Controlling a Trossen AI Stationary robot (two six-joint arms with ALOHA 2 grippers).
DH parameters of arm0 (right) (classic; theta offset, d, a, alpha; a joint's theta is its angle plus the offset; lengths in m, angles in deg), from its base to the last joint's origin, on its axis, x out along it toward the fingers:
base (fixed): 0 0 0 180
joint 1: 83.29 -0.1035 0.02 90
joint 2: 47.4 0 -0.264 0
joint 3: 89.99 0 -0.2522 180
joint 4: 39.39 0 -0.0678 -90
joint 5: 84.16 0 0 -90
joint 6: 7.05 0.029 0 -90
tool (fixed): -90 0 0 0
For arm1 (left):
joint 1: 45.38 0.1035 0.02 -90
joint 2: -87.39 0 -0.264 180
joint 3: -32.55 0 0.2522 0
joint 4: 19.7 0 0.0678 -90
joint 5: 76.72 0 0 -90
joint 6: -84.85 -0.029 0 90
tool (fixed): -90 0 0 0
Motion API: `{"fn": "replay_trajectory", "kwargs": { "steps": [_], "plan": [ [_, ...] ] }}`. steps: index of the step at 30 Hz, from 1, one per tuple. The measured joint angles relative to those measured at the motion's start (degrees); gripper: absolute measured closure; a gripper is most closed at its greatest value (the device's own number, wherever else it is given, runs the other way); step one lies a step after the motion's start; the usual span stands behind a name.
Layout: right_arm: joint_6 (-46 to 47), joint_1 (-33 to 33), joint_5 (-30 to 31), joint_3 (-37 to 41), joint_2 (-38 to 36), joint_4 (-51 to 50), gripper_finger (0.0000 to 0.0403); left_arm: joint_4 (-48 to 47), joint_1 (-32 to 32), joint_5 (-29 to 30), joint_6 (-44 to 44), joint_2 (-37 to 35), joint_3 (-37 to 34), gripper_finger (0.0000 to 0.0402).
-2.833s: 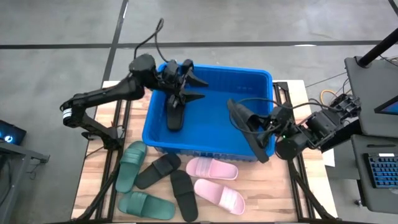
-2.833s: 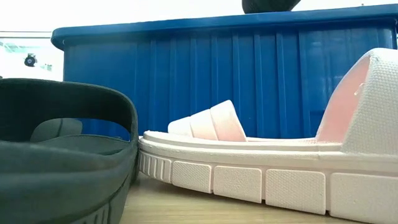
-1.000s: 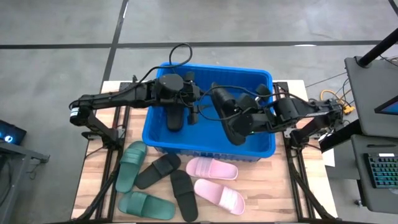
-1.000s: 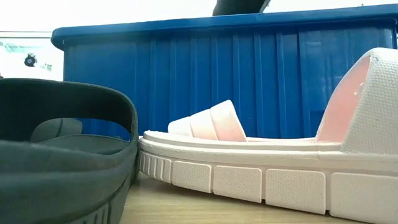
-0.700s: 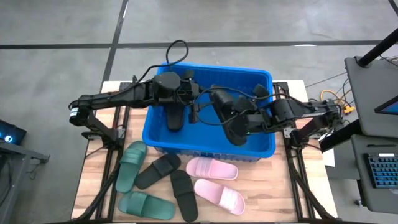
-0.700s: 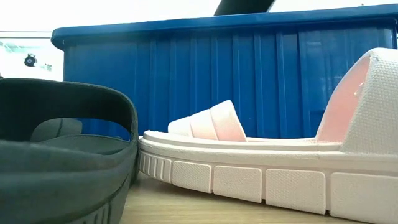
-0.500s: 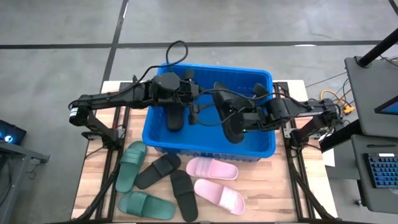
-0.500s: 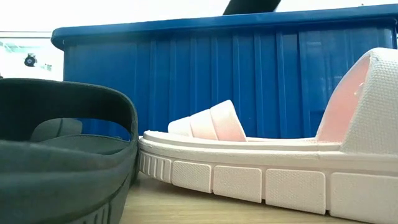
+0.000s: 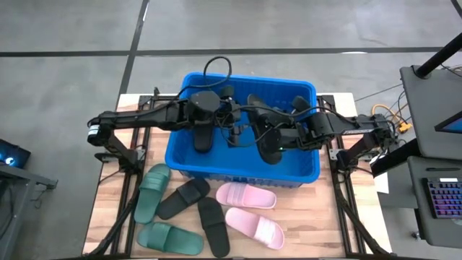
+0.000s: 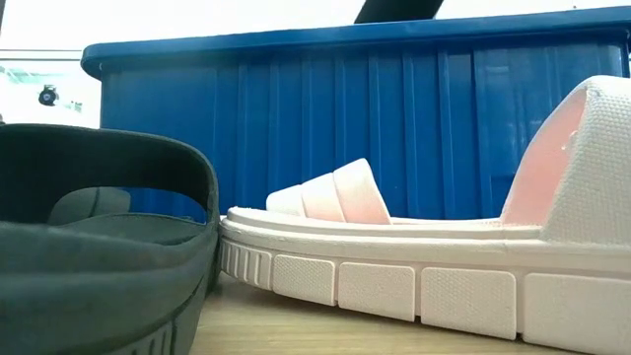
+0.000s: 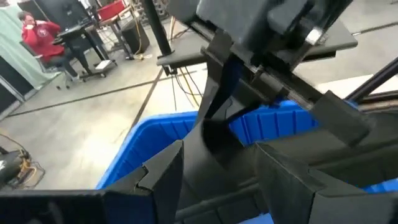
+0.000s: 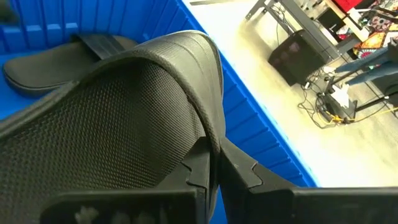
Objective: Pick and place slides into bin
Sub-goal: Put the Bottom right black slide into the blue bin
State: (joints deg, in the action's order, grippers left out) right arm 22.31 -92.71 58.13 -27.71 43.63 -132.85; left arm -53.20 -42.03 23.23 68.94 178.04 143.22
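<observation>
Moving left pincer across above bin (image 9: 303,170) | right pincer (image 9: 281,141) clamped on black slide (image 9: 263,136) | left pincer (image 9: 232,121) apart

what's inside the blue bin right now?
Inside the bright blue plastic bin: one black foam slide on the floor, and a second black slide clamped at its strap in the right hand. The open left hand hovers between them. The arms cover some floor.
</observation>
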Motion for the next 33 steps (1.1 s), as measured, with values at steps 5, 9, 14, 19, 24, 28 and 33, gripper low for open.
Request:
{"fn": "replay_trajectory", "kwargs": {
  "steps": [5, 9, 14, 19, 24, 28, 33],
  "plan": [
    [0.0, 0.0, 0.0, 0.0, 0.0, 0.5, 0.0392, 0.2, -1.0, 2.0, -3.0, 1.3, 0.0, 0.0224],
    [0.0, 0.0, -0.2, 0.0, 0.0, 0.9, 0.0392, 1.5, -1.3, 2.5, -4.6, 2.1, 0.0, 0.0224],
    [-1.0, 0.0, -0.2, 0.0, 0.0, 1.0, 0.0392, 1.6, -1.3, 4.5, -4.6, 2.1, 0.9, 0.0224],
    [-4.5, -0.1, -0.3, 0.0, 0.0, 3.6, 0.0392, 0.4, -1.2, 4.8, -7.4, 2.1, 1.2, 0.0224],
    [-9.3, -0.1, -0.2, 0.0, 0.0, 5.8, 0.0392, -1.4, -1.3, 5.1, -7.5, 2.1, 1.1, 0.0224],
    [-11.6, -0.1, -0.2, 0.0, 0.0, 7.4, 0.0392, -1.4, -1.3, 5.4, -7.4, 2.1, 1.1, 0.0224],
    [-16.4, -0.1, -0.2, 0.0, 0.0, 9.4, 0.0392, -1.9, -1.3, 7.8, -7.4, 2.1, 1.1, 0.0224]
  ]
}}
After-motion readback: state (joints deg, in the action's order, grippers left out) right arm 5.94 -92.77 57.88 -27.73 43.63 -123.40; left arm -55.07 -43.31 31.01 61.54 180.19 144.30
